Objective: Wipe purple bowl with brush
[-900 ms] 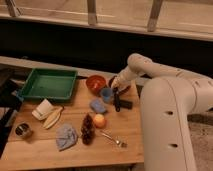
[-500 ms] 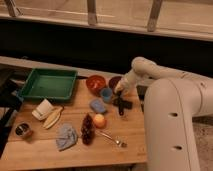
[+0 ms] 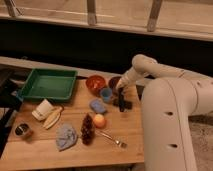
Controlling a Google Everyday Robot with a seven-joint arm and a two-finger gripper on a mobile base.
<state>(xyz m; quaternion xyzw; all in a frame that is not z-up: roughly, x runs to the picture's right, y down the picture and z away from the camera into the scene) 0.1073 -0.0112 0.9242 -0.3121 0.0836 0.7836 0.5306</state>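
Beside the purple bowl (image 3: 114, 81), my claw (image 3: 120, 94) hung over the brush (image 3: 123, 104) for wiping; its grip I couldn't tell.

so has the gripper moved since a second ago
Barely. The gripper is still beside the purple bowl.

Smooth white arm (image 3: 150, 70) — dark pincer (image 3: 120, 93) beside purple bowl (image 3: 113, 81)
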